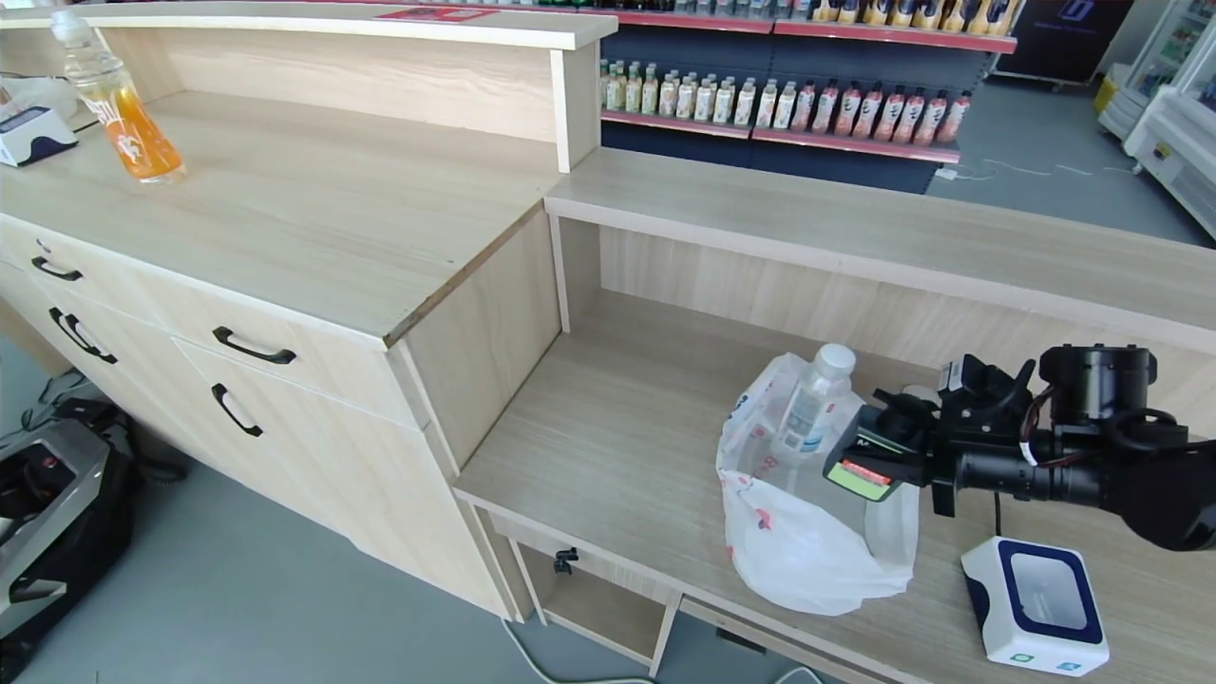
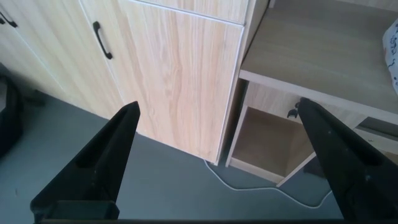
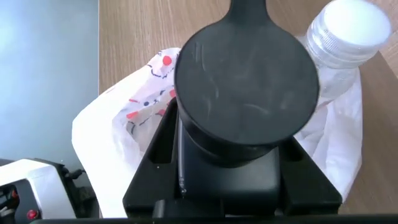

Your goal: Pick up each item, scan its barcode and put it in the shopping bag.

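Shopping bag [image 1: 807,560] on counter [image 1: 608,437] — shop [image 1: 779,104], seemingly.

Upper worktop [image 1: 313,218]: pale wood, set over a block of drawer and door fronts with black handles [image 1: 253,348]. Lower worktop [image 1: 617,427]: same wood, stepped down to the right of the upper one and backed by a raised ledge [image 1: 855,223]. Beneath its front edge is an open compartment [image 1: 598,608]. Beyond the ledge, store shelves [image 1: 779,104] with red edging carry rows of upright bottles. The grey floor [image 1: 237,589] bears a dark, silver-edged case [image 1: 43,513] at far left and a white cable [image 2: 227,182] near the compartment.
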Tool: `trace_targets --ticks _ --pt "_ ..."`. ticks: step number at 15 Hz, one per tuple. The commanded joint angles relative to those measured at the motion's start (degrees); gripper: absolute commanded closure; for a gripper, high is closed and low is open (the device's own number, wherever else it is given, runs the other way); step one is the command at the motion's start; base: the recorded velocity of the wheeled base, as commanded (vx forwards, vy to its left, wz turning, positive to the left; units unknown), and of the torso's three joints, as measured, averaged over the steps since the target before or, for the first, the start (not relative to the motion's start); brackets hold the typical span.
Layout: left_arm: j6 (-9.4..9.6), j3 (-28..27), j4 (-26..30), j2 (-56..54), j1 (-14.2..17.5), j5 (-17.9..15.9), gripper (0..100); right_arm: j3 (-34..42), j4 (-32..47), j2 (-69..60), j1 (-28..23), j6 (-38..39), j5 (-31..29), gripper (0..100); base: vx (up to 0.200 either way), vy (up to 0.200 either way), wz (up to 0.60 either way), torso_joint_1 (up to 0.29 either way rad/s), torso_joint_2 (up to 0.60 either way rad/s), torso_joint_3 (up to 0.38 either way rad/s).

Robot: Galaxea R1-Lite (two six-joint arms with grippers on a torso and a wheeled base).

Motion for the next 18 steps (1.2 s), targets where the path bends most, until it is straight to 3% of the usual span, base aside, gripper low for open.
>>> trace_targets --ticks 1,18 --pt "-0.01 0.0 0.0 0.0 0.0 0.0 0 0.1 -0.1 3.7 0.0 -1.7 1.0 100 0.0 0.0 0.0 0.0 0.0 0.0" --pt "-0.01 0.0 0.1 0.0 0.0 0.0 0 -5.2 -5.0 16.9 1.4 -2.3 1.4 100 0.0 0.0 0.0 0.0 0.0 0.0"
